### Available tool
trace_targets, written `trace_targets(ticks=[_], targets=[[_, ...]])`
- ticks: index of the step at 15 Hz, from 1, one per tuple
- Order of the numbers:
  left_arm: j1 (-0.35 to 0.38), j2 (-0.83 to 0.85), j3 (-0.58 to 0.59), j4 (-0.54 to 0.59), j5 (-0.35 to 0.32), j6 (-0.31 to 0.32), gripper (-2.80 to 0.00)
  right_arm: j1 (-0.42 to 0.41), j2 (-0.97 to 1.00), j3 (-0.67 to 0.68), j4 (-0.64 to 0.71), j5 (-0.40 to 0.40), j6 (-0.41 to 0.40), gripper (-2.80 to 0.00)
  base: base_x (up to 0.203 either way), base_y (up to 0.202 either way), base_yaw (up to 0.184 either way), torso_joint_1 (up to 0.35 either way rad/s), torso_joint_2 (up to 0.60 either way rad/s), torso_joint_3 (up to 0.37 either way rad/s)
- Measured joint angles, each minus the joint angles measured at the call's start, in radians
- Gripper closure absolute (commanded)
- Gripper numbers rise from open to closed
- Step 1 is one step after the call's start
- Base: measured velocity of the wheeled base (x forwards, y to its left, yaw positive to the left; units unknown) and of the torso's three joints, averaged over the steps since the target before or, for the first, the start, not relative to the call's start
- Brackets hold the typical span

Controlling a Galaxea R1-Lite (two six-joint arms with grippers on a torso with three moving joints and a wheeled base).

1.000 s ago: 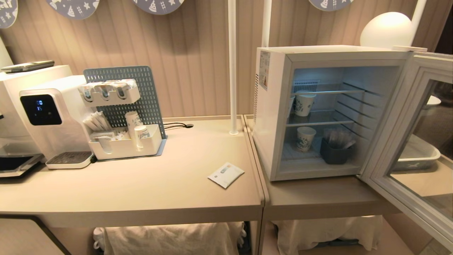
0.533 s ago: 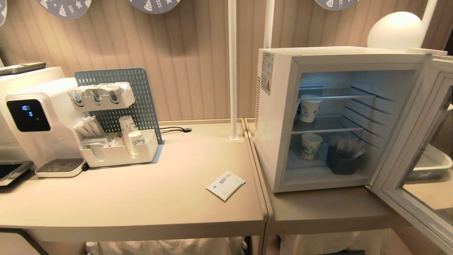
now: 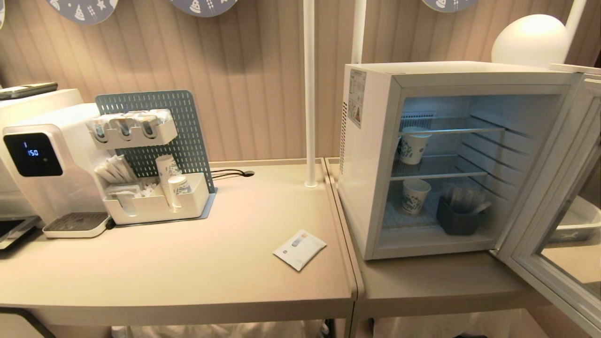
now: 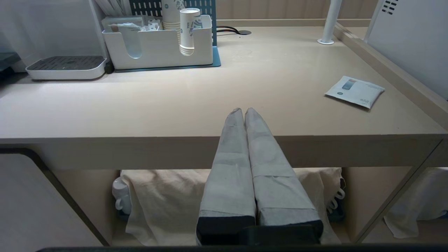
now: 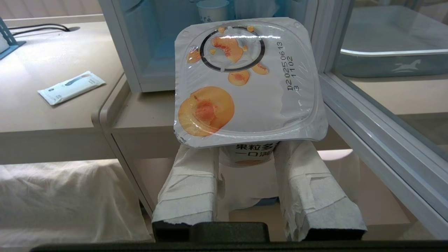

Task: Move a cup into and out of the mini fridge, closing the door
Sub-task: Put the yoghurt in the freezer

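Beige counter (image 5: 52, 115); cup (image 5: 245, 87) stamped "D20250613"

Grey tape-wrapped tool fingers (image 4: 241, 154); black bases

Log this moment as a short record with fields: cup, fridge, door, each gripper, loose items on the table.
cup: yogurt cup, foil lid up, clamped in the right gripper in front of the fridge
mini fridge: two paper cups and a dark bin on its shelves
door: swung open to the right
left gripper: shut, empty, at the table's front edge
table: one white sachet
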Motion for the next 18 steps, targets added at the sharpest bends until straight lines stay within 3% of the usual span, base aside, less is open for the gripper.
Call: trace_targets(ticks=[4,8,18], targets=[[0.0,0.0,0.0,0.0,0.0,0.001,0.0,0.0,0.091,-0.17,0.052,-0.018,0.065,0.0,0.0,0.0,0.0,0.0,0.0,0.0],[0.0,0.0,0.0,0.0,0.0,-0.001,0.0,0.003,0.411,-0.339,0.006,-0.019,0.116,0.0,0.0,0.0,0.0,0.0,0.0,0.0],[0.0,0.0,0.0,0.001,0.0,-0.008,0.0,0.005,1.328,-0.459,-0.618,-0.038,0.099,0.0,0.0,0.0,0.0,0.0,0.0,0.0]])
